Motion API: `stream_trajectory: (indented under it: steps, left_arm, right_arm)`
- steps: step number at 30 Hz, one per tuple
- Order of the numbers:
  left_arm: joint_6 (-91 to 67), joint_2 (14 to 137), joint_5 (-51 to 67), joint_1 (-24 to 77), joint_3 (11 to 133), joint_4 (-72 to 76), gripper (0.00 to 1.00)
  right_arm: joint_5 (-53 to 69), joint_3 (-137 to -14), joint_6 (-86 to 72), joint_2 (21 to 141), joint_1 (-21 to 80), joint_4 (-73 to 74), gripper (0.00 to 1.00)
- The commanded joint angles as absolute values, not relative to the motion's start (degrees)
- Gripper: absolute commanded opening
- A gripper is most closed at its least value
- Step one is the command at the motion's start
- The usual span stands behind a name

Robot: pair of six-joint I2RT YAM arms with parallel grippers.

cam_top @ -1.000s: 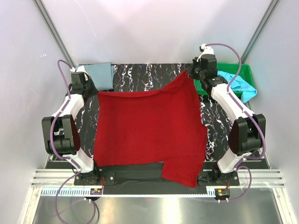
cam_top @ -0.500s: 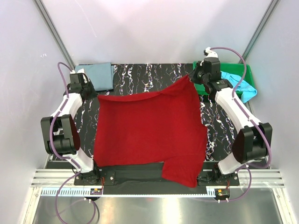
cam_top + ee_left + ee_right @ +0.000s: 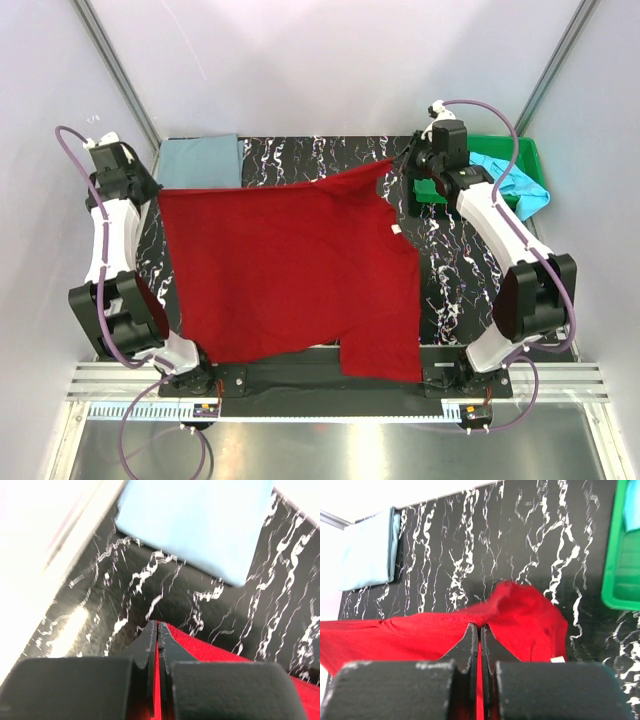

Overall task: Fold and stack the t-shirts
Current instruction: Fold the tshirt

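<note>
Top external shows the red t-shirt (image 3: 290,270) stretched over the table (image 3: 450,290) between both arms. Its far edge is clenched by the left gripper (image 3: 156,626) and the right gripper (image 3: 479,628), apparently at the corners.

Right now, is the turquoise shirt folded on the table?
No, the turquoise shirt lies crumpled across the green tray at the far right.

The left arm (image 3: 104,235) and right arm (image 3: 490,215) are wearing white shells over bulky black joint housings (image 3: 527,295). A purple cable (image 3: 490,100) is looping behind each wrist, away from the left hand (image 3: 155,190) and right hand (image 3: 403,162), whose slim black fingers (image 3: 146,650) are tapering forward from blocky, matte-black mounts.
</note>
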State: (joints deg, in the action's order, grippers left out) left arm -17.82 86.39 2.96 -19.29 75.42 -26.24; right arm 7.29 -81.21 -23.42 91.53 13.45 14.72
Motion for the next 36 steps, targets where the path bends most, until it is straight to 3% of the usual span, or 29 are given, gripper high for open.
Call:
stream_trajectory:
  steps: [1, 11, 18, 32, 36]
  left_arm:
    - [-17.0, 87.5, 6.1, -19.5, 78.3, -25.5, 0.00]
    - [-17.8, 91.3, 5.4, -19.5, 77.0, -26.4, 0.00]
    - [-18.8, 93.3, 6.1, -19.5, 77.1, -29.4, 0.00]
    - [-28.5, 81.7, -4.6, -22.1, 61.7, -37.4, 0.00]
    - [-28.1, 81.9, -2.9, -24.3, 60.8, -38.3, 0.00]
  right_arm:
    - [9.4, -83.3, -25.3, 93.2, 13.4, 11.3, 0.00]
    - [12.8, -85.4, -26.3, 99.0, 13.3, 10.5, 0.00]
    - [11.2, -83.9, -26.1, 95.2, 13.3, 12.6, 0.00]
    - [12.7, -78.4, -30.2, 88.9, 13.3, 20.9, 0.00]
    - [13.0, -76.7, -29.1, 88.0, 13.3, 23.0, 0.00]
